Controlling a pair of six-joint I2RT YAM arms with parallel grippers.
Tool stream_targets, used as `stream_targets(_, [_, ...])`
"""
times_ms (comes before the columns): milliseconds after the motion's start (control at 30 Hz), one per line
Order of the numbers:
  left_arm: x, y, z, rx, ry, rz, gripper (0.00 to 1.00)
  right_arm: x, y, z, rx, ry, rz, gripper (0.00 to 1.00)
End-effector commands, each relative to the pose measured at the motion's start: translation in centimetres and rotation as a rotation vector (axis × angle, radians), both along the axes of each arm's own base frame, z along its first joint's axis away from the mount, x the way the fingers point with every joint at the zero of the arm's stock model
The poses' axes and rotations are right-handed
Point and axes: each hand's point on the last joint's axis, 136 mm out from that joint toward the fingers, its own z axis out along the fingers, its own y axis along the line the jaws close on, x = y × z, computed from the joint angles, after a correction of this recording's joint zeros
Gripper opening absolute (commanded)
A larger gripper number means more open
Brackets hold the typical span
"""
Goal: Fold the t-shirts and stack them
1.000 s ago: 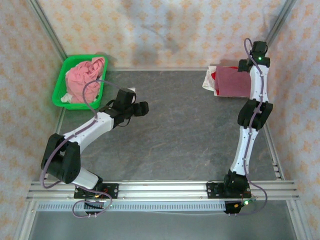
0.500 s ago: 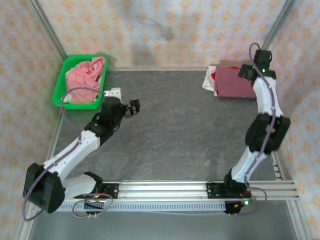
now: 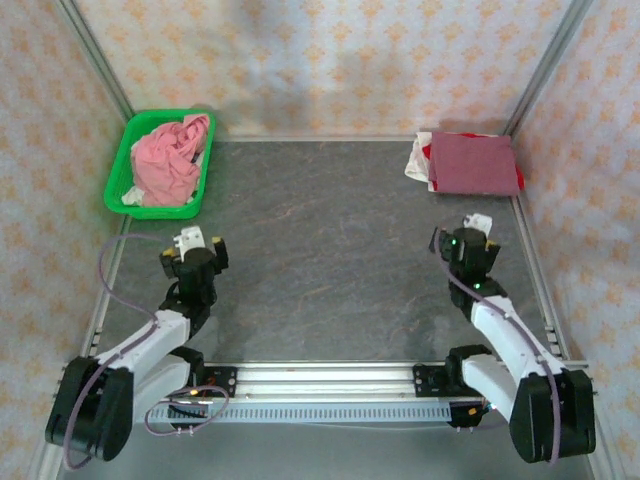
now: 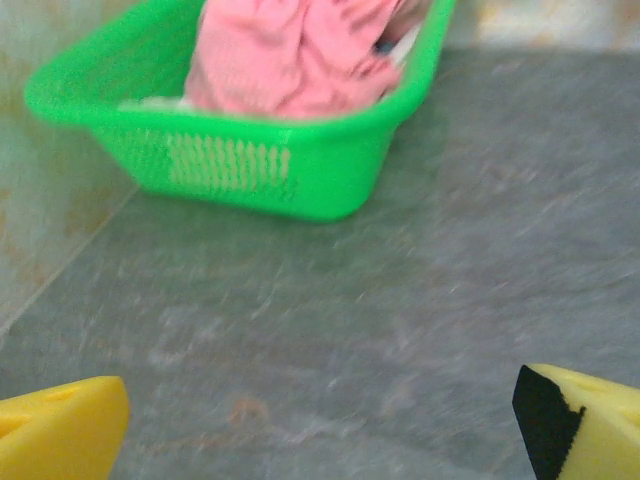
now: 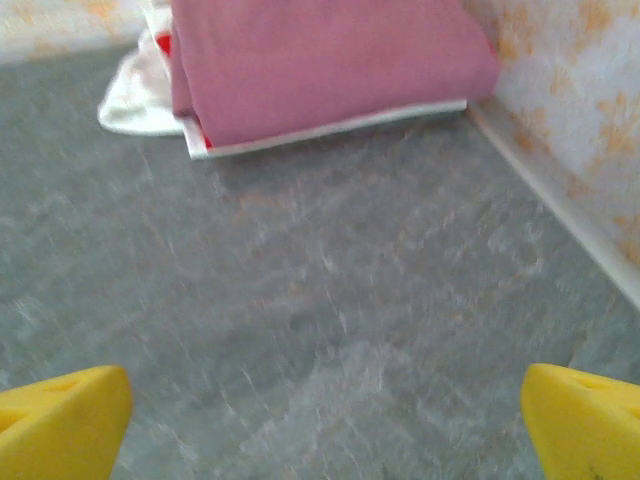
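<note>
Left gripper (image 4: pixel 320 425) and right gripper (image 5: pixel 322 418) sit wide and empty; the folded maroon t-shirt (image 3: pixel 470 163) tops the stack, so the next step is probably lifting the pink t-shirt (image 3: pixel 168 155) from the green basket (image 3: pixel 150 210).

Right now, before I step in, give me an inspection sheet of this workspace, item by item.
Surface: grey table, flat, mottled.
Job's things: maroon t-shirt folded on top of a stack in the far right corner, with a white t-shirt and the edge of a red t-shirt beneath; pink t-shirt crumpled, not folded.
Clutter: green basket in the far left corner, holding the pink one.
Grippers: left gripper open, facing the basket; right gripper open, facing the stack; both hold nothing.
Cables: left arm cable loops outward; right arm cable lies along the arm.
Surroundings: patterned walls; metal rail at the near edge.
</note>
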Motion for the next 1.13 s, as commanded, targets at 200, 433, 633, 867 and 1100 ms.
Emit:
stream_targets(200, [6.8,-1.3,2.3,-0.026,-0.128,-0.141,1.00,6.4,1.4,0.2,-0.002,-0.229,0.121,0.99])
stream_targets(433, [8.0,-2.6,-0.6,-0.048,-0.088,-0.249,1.00,6.5,1.1,-2.4,0.060,-0.268,0.154,0.99])
stream_targets(633, [9.2,-1.5,-1.1,-0.062,-0.024,-0.185,1.00,8.4,0.1,-3.4,0.039,-0.144,0.074,0.99])
stream_targets(867, [9.2,-1.6,-1.1,-0.057,-0.018,-0.187,1.00,8.9,0.7,-3.5,0.045,-0.127,0.110,0.99])
stream_targets(1100, [9.3,-2.2,-1.1,-0.061,-0.018,-0.223,1.00,8.7,0.7,-3.5,0.053,-0.135,0.116,0.99])
